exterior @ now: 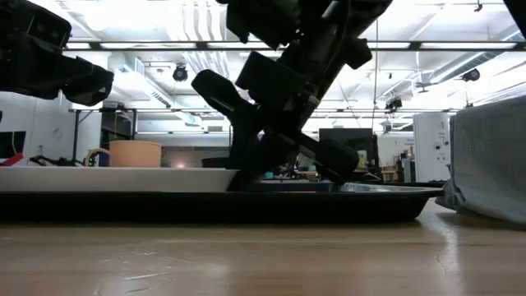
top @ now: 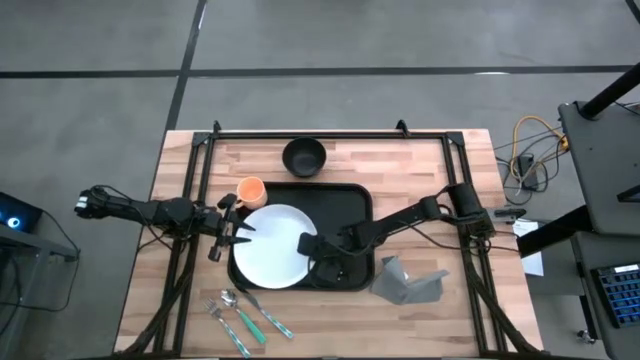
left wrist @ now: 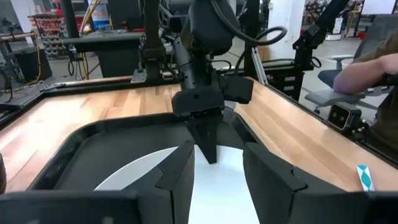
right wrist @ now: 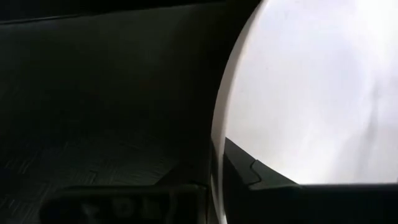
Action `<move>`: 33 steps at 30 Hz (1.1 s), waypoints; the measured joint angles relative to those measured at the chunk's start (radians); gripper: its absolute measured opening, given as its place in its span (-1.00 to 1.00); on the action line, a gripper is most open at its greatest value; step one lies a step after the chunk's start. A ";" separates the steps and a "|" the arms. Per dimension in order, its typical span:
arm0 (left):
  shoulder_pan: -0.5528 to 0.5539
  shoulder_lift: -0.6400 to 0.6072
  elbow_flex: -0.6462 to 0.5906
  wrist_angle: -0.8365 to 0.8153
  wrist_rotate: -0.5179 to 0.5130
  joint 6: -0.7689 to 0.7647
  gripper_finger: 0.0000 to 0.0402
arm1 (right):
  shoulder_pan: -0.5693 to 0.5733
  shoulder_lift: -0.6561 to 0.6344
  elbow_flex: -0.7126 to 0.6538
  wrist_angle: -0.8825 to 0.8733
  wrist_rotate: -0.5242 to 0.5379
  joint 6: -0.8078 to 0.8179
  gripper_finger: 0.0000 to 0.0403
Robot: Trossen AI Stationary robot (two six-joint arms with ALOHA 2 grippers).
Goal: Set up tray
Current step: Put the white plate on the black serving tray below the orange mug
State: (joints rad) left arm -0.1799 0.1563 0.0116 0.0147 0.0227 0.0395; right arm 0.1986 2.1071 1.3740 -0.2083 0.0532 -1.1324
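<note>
The black tray (top: 350,200) lies mid-table. A round white plate (top: 272,250) lies flat on its left half, its left edge at the tray's left rim; the low view shows this plate (exterior: 123,179) level above the tray (exterior: 329,201). My right gripper (top: 308,245) is shut on the plate's right rim. My left gripper (top: 232,232) is open and hovers above the plate's left edge, clear of it. In the left wrist view my left gripper (left wrist: 217,158) faces the right gripper (left wrist: 207,146) across the plate (left wrist: 224,186). My right gripper pinches the plate's right rim (right wrist: 214,149) between its two fingers, one finger (right wrist: 261,177) on the white top face and the other on the outer side. It comes slanting down from the table's right side. The plate lies level on the tray.
An orange cup (top: 250,190) stands on the tray's far left corner and a black bowl (top: 303,157) behind the tray. A crumpled grey napkin (top: 410,283) lies right of the tray, and cutlery (top: 240,315) lies near the front edge. A person's arm (left wrist: 367,68) shows beyond the table.
</note>
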 joint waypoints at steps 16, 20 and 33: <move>0.000 0.014 0.000 0.000 0.000 0.000 -0.41 | 0.000 0.005 0.007 0.006 -0.001 0.070 -0.96; 0.000 0.014 0.000 0.000 0.000 0.000 -0.41 | 0.000 0.005 0.007 0.015 -0.001 0.098 -0.96; 0.000 0.014 0.000 0.000 0.000 0.000 -0.41 | 0.000 0.005 0.007 0.044 -0.001 0.131 -0.74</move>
State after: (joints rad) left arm -0.1802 0.1699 0.0116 0.0151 0.0227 0.0395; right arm 0.1989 2.1120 1.3808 -0.1642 0.0521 -1.0012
